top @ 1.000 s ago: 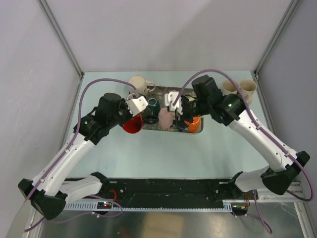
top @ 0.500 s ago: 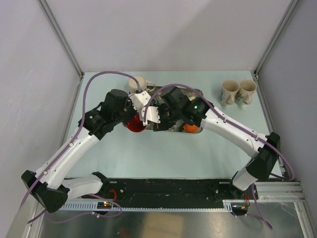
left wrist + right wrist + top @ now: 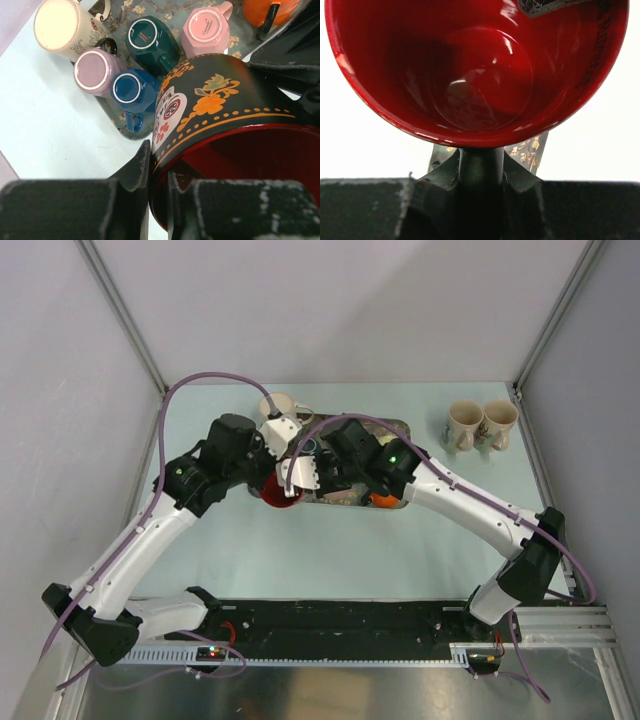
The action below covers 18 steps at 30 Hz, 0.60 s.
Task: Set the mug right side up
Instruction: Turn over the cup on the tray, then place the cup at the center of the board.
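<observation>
I judge this a handover. My left gripper (image 3: 157,200) pinches the mug (image 3: 280,490) by its rim, in the air at the tray's (image 3: 170,7) left end, mid-counter. My right gripper (image 3: 481,170) looks clamped on the handle. Next: release left, then roll the mouth upward.

Tray (image 3: 398,426) sits mid-table, toward the rear. On it, a cluster of 4 mugs (image 3: 150,47), bases up. 1 more mug (image 3: 277,407) at tray's far left corner, another mug (image 3: 385,498) at its near right corner. At tray's near left edge, held mug (image 3: 279,488), between left gripper (image 3: 157,170) and right gripper (image 3: 480,165). Pair of mugs (image 3: 463,426) side by side, well right of tray
</observation>
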### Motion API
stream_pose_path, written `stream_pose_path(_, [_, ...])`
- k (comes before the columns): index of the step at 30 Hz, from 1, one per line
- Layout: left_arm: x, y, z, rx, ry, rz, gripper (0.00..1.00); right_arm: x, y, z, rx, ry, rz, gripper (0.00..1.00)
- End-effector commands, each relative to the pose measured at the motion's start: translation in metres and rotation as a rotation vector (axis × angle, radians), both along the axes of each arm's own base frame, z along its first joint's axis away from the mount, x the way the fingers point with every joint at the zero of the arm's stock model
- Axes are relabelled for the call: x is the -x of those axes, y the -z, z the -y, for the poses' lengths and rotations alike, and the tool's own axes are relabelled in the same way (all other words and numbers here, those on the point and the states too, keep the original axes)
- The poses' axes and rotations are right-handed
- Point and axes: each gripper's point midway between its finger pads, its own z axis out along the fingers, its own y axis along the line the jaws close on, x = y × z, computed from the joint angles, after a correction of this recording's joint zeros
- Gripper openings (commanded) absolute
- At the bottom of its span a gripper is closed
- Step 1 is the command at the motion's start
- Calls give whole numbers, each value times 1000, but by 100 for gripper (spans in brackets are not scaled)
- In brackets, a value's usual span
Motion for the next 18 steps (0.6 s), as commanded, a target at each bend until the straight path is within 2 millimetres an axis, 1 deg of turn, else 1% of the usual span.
stream_pose_path(1, [-4,-87,36,289,68,174,3,7,-4,-2,-17,-35,-14,2])
stream_pose_path(2, [-5,-87,35,286,60,178,8,7,-4,1,-20,-31,-20,1])
stream_pose_path(4, [-6,-89,32,275,55,193,34,7,-3,10,-36,-9,-47,0])
stream_pose_path(6, [-7,-92,29,263,55,213,53,7,-5,21,-71,19,-81,0])
stream_pose_path(8, [-6,-97,27,257,58,234,68,6,-11,35,-114,53,-110,0])
stream_pose_path(10, [-6,-105,24,260,62,258,80,1,-16,51,-158,110,-148,0])
stream_pose_path(12, [-4,-116,21,272,63,282,87,-2,-24,68,-210,165,-182,0])
stream_pose_path(13, [-2,-121,18,280,62,294,88,-2,-31,76,-241,185,-195,0])
stream_pose_path(15, [3,-129,15,289,73,316,90,-2,-41,94,-306,235,-217,0])
stream_pose_path(16, [5,-131,13,290,78,325,90,-4,-44,103,-332,263,-227,0])
stream_pose_path(18, [7,-131,11,282,83,335,90,-4,-50,120,-383,309,-240,0])
